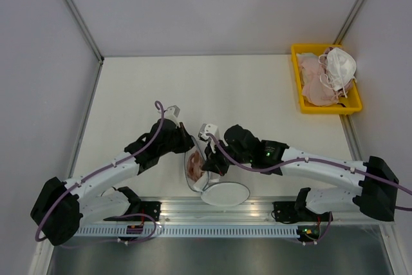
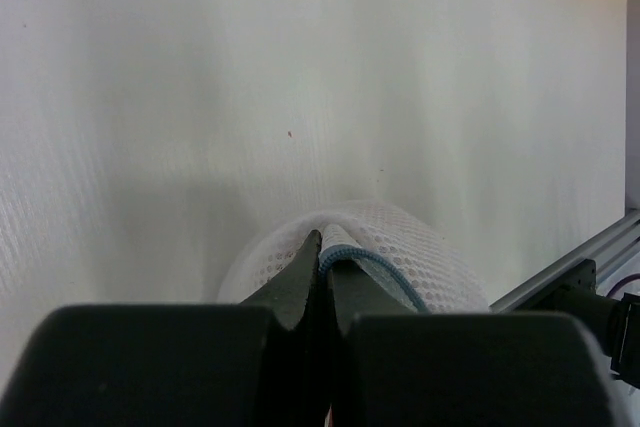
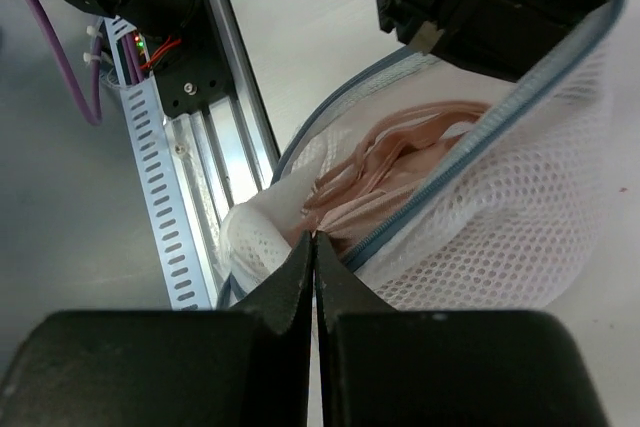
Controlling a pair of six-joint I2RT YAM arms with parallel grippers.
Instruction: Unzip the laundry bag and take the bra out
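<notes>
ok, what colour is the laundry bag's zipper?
Grey-blue zipper on the laundry bag; clearest in right wrist view.

There are two robot arms: the left arm (image 1: 106,177) at the lower left and the right arm (image 1: 322,167) at the lower right. One laundry bag (image 1: 225,194) sits low in the middle, with one bra (image 1: 193,167) in it. At the upper right is one yellow tray (image 1: 328,109). It holds one white cupped thing (image 1: 340,66) and pink clothes (image 1: 315,87) too bunched up to count.

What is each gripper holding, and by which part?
Left gripper: laundry bag, by its zippered rim. Right gripper: shut at the bag's open edge, mesh or bra, cannot tell.
</notes>
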